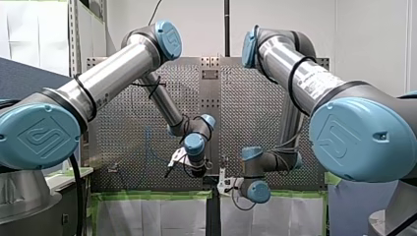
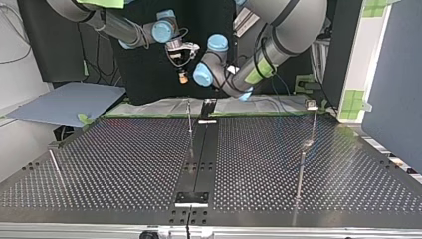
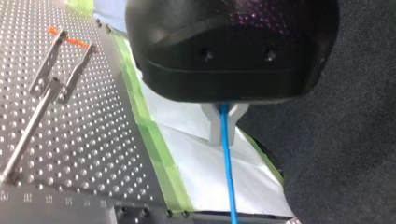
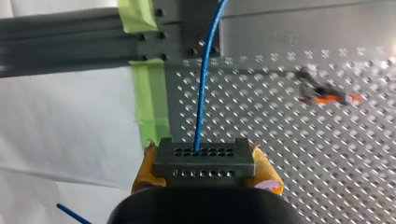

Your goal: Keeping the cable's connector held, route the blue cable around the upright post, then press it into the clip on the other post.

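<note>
Two grippers: both are gripping, neither one is hanging slack.
Right gripper: my right gripper (image 4: 205, 166) is clamping its yellow pads (image 4: 267, 173) on the black connector (image 4: 201, 153), with the holed face pointing ahead of the fingers.
Left gripper: my left gripper (image 3: 223, 129) is pinching the blue cable (image 3: 228, 172) between its pale fingers (image 3: 212, 131), somewhere along its run.
Cable axis: the cable is leaving the connector straight ahead of my right fingers. It is also running on in a straight line past my left fingers. The front view is showing the gap between the arms.
Place: both grippers are hanging just off the perforated table (image 3: 93, 140), over its green tape (image 3: 159, 149) and the white sheet (image 3: 205, 175).
Key relation: the forked post (image 3: 56, 79) is standing on the table to one side of my left fingers, well apart from the cable. The cable is therefore lying wholly off the board, and I judge the next move will be carrying it sideways across the tape.
Nearer arm: my left is looking better placed to steer while my right is holding the connector.
In the way: a thin post (image 2: 189, 122) is standing near the table's far edge in the top view, close below both wrists. An orange-marked piece (image 4: 327, 97) is sitting on the board well aside of the cable.
Progress: routing is not yet begun, by my reading.
</note>
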Tool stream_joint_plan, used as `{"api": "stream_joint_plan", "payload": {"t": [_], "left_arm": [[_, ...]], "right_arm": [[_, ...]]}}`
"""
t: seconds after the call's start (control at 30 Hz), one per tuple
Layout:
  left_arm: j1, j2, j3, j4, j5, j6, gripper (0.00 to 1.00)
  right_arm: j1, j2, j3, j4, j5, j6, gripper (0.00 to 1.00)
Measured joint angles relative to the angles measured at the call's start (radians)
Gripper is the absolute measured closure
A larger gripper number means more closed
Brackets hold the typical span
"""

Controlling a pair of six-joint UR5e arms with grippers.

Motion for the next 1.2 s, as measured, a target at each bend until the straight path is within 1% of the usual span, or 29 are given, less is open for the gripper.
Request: {"api": "stream_joint_plan", "payload": {"t": [0.17,0.3,0.43,0.57,0.73,0.87,0.93,1.13,1.2], "left_arm": [[-0.016,0.0,-0.001,0.008,-0.004,-0.001,0.99],[-0.026,0.0,-0.001,0.026,-0.005,-0.003,0.99],[-0.033,0.0,-0.001,0.052,-0.005,-0.005,0.99],[-0.036,0.0,-0.001,0.076,-0.005,-0.006,0.99],[-0.038,0.0,-0.001,0.12,-0.004,-0.022,0.99],[-0.043,0.0,-0.001,0.153,0.0,-0.031,0.99],[-0.046,0.0,-0.001,0.164,0.005,-0.038,0.99],[-0.051,0.0,-0.001,0.174,0.016,-0.043,0.99],[-0.054,0.0,-0.001,0.174,0.016,-0.042,0.99]], "right_arm": [[-0.002,-0.054,0.013,0.012,0.014,0.009,1.0],[-0.01,-0.076,0.014,0.014,0.015,0.011,1.0],[-0.019,-0.081,0.014,0.011,0.009,0.017,1.0],[-0.026,-0.081,0.015,0.01,-0.01,0.025,1.0],[-0.036,-0.079,0.015,0.011,-0.019,0.022,1.0],[-0.052,-0.077,0.015,0.022,-0.022,0.016,1.0],[-0.059,-0.077,0.014,0.023,-0.022,0.017,1.0],[-0.084,-0.077,0.014,0.013,-0.034,0.029,1.0],[-0.092,-0.077,0.014,0.008,-0.042,0.032,1.0]]}}
